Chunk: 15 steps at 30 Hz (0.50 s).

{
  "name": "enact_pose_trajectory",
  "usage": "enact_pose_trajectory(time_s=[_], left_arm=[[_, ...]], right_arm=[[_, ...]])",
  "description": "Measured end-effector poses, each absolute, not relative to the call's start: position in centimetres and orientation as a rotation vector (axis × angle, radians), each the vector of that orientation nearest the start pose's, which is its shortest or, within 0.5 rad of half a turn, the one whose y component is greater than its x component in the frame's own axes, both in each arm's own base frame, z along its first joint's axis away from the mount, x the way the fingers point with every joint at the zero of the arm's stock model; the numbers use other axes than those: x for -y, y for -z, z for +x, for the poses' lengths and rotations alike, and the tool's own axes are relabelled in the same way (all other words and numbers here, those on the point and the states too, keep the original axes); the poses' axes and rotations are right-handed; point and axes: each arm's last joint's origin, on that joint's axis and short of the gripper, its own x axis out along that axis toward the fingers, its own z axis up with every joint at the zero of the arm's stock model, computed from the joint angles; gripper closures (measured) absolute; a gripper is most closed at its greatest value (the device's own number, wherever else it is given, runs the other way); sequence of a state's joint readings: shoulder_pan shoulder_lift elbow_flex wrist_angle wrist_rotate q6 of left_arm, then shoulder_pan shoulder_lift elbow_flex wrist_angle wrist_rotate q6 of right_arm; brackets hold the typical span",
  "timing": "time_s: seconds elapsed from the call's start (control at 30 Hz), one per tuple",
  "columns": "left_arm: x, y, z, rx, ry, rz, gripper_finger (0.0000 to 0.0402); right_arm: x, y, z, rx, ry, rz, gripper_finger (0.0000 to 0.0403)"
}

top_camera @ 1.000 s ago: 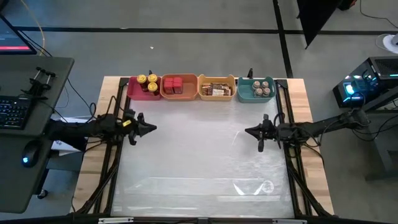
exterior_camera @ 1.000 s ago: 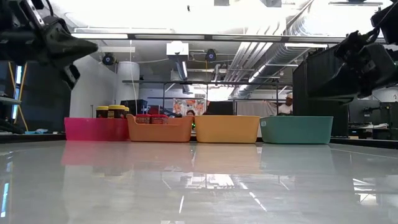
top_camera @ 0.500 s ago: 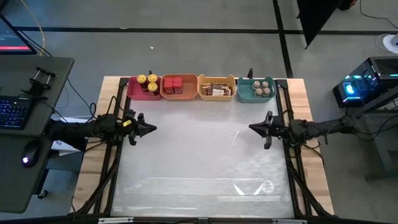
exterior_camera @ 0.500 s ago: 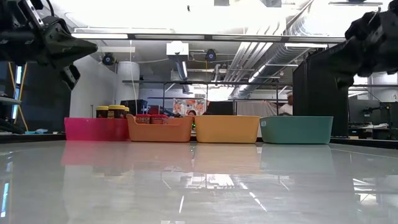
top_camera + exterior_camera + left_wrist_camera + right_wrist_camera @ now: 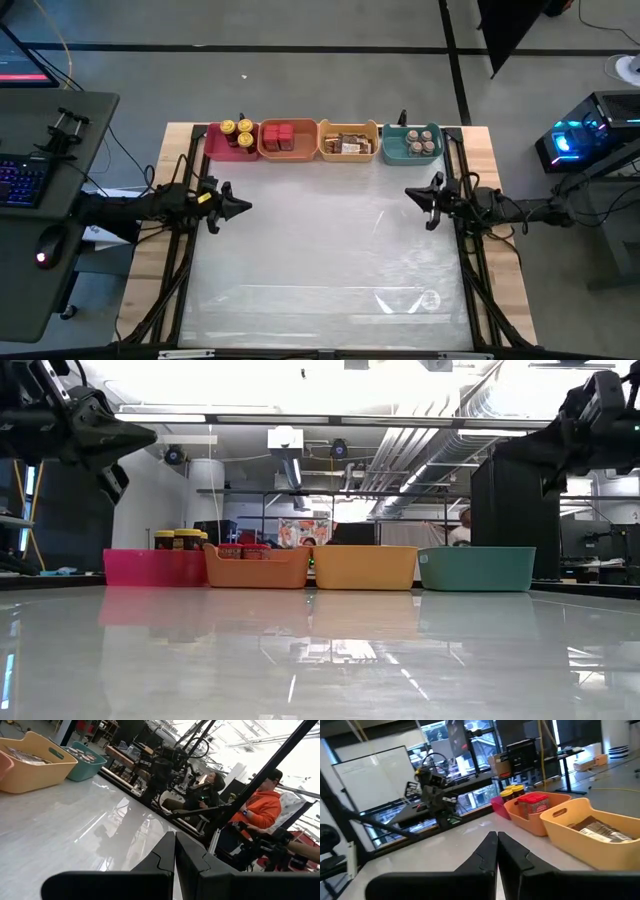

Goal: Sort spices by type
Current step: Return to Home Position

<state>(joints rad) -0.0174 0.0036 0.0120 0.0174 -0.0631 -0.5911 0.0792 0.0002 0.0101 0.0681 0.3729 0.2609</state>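
Four bins stand in a row at the table's far edge. The pink bin (image 5: 222, 141) holds yellow-lidded jars (image 5: 236, 128). The orange bin (image 5: 287, 139) holds small red boxes (image 5: 279, 135). The yellow bin (image 5: 348, 140) holds foil packets (image 5: 348, 144). The teal bin (image 5: 412, 144) holds grey-brown-lidded jars (image 5: 420, 139). My left gripper (image 5: 244, 207) hovers shut and empty at the table's left side. My right gripper (image 5: 410, 194) hovers shut and empty at the right side.
The glossy white tabletop (image 5: 320, 250) lies between the arms. Black frame rails (image 5: 183, 260) run along the left and right table edges. A person in an orange top (image 5: 260, 810) sits beyond the table's right side. A desk with keyboard and mouse (image 5: 30, 200) stands left of the table.
My right gripper has drawn back toward the table's right edge and a little toward the far edge, rising, and has turned about its wrist. My left gripper has kept still.
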Motion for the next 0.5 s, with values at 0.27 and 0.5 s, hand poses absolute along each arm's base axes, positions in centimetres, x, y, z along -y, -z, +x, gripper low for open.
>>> enact_pose_trajectory(time_s=[0.27, 0.5], left_arm=[[-0.1, -16.9, 9.7, 0.04, -0.044, -0.592, 0.0401], [-0.2, -16.9, 9.7, 0.043, -0.054, -0.592, 0.0401]], right_arm=[[1.5, -17.3, 9.4, 0.131, 0.399, 0.27, 0.04], [1.8, -17.3, 9.4, 0.135, 0.43, 0.268, 0.04]])
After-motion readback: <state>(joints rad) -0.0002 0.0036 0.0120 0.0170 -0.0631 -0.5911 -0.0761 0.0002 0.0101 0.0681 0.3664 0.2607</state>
